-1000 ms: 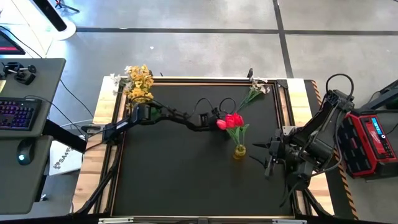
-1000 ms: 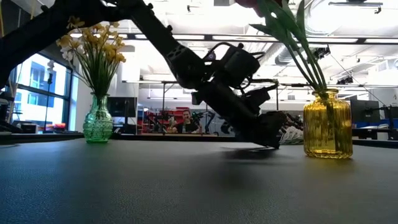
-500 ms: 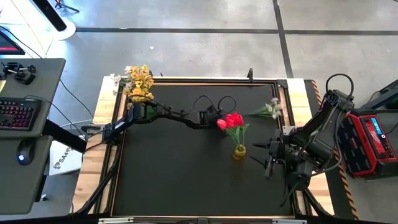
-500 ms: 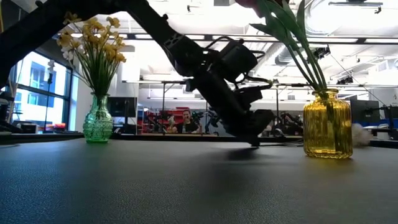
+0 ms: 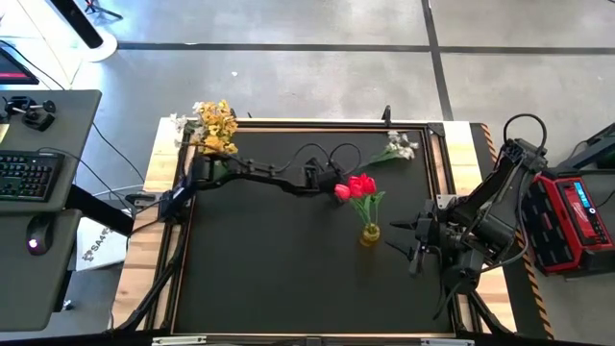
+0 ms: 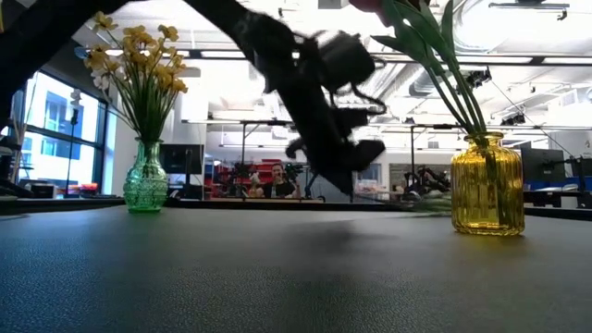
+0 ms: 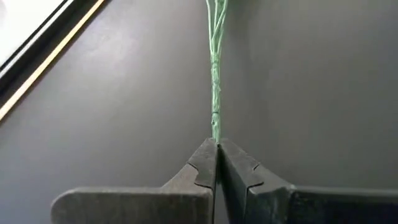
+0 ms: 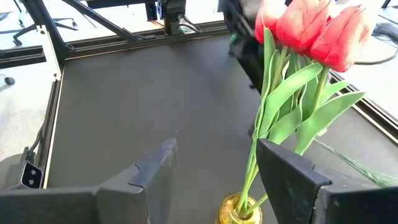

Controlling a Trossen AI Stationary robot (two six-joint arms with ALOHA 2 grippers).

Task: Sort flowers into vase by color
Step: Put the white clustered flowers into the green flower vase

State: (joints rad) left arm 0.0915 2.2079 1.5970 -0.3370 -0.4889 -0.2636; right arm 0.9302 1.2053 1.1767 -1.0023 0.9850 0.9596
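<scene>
My left gripper [image 5: 338,177] is above the table's middle, just left of the red tulips [image 5: 357,185], and is shut on a white-blossom sprig [image 5: 395,148] whose head points toward the far right corner. In the low view the left gripper [image 6: 350,176] hangs clear of the table. The tulips stand in a yellow glass vase [image 5: 370,234] [image 6: 486,185]. Yellow blossoms fill a green vase [image 5: 216,135] [image 6: 145,185] at the far left. My right gripper [image 5: 408,240] [image 8: 214,180] waits open right of the yellow vase, facing the tulips [image 8: 311,31]. My left gripper pinches the sprig's thin green stem at its bare lower end [image 7: 216,134] between the two fingertips. The stem [image 7: 214,62] runs straight on from the fingers, in line with them, toward the blossoms. Whether the head rests on the table I cannot tell.
The black mat has a raised black frame [image 5: 288,122] around it. A broad bare stretch of mat [image 5: 279,279] lies on the near side. A desk with a keyboard [image 5: 24,173] stands left of the table, a red box [image 5: 577,216] to the right. A person [image 6: 276,178] sits far behind.
My left gripper has risen from near the table surface and drawn back slightly toward the table's left, staying shut on the stem. The sprig's head swung toward the near edge, then back toward the far right corner.
</scene>
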